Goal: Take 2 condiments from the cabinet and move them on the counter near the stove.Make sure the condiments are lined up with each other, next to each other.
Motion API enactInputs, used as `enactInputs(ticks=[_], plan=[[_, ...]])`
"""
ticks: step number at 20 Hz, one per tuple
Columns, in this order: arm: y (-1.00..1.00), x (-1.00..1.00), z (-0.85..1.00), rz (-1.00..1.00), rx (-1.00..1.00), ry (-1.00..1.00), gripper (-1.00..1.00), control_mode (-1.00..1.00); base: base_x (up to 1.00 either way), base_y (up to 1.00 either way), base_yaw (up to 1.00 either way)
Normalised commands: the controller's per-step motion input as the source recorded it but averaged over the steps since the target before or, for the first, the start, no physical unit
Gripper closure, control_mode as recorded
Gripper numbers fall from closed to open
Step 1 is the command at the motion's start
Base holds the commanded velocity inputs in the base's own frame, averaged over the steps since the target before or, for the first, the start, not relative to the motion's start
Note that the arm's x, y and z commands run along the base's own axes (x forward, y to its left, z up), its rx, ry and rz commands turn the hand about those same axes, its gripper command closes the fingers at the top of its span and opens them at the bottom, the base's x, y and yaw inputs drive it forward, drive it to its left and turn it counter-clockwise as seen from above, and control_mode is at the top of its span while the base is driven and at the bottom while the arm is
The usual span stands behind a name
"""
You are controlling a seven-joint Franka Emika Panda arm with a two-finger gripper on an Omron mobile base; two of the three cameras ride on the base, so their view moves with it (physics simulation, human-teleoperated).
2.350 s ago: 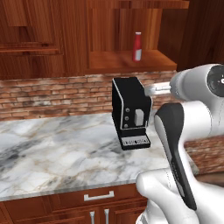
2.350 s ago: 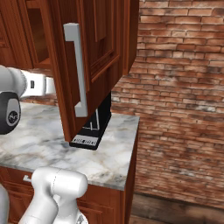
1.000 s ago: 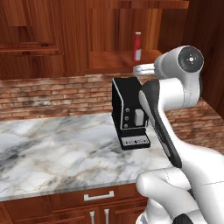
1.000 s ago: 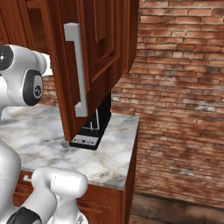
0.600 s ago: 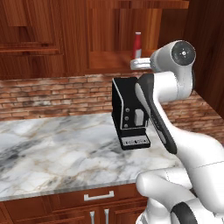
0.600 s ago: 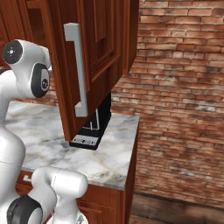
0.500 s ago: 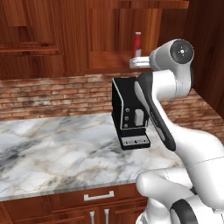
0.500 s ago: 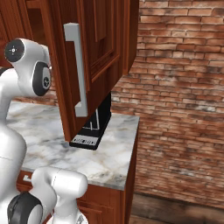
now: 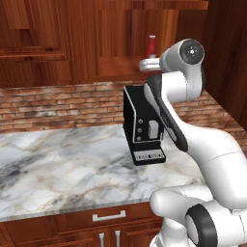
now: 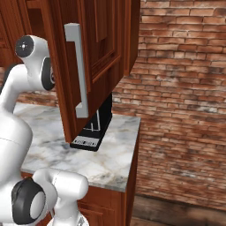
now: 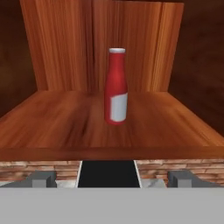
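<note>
A slim red condiment bottle [image 9: 151,47] with a white cap stands upright on the shelf of the cabinet niche [image 9: 118,48]. In the hand view the bottle [image 11: 116,87] is straight ahead, set back on the wooden shelf [image 11: 57,127]. My gripper [image 9: 144,64] hangs just in front of the shelf edge, slightly below the bottle. It [image 11: 112,179] is open, its fingertips [image 11: 43,178] wide apart with nothing between them, short of the bottle. The marble counter [image 9: 62,164] lies below. The stove is out of view.
A black coffee machine [image 9: 144,128] stands on the counter directly under the niche, below my hand. An open cabinet door with a silver bar handle [image 10: 77,70] hangs to the right of my arm [image 10: 33,62]. A brick wall [image 9: 58,103] backs the counter.
The arm has swung up from beside the coffee machine. The hand now sits higher and closer to the shelf edge, facing the red bottle. The jaws stay open.
</note>
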Motion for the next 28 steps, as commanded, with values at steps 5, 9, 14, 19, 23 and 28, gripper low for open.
enactInputs(ticks=[5,9,14,19,23,28], plan=[[-0.01,0.43,0.00,0.00,0.00,0.00,-1.00,-1.00,0.00,0.00,0.00],[-0.04,0.43,0.00,0.00,0.01,0.00,-1.00,-1.00,0.00,0.00,0.00],[-0.06,0.39,0.00,0.00,0.03,0.00,-1.00,-1.00,0.00,0.00,0.00],[-0.06,0.36,0.00,0.00,0.03,0.00,-1.00,-1.00,0.00,0.00,0.00],[-0.01,0.36,0.00,0.00,0.01,0.00,-1.00,-1.00,0.00,0.00,0.00],[0.00,0.26,0.00,0.00,0.00,0.00,-1.00,-1.00,0.00,0.00,0.00]])
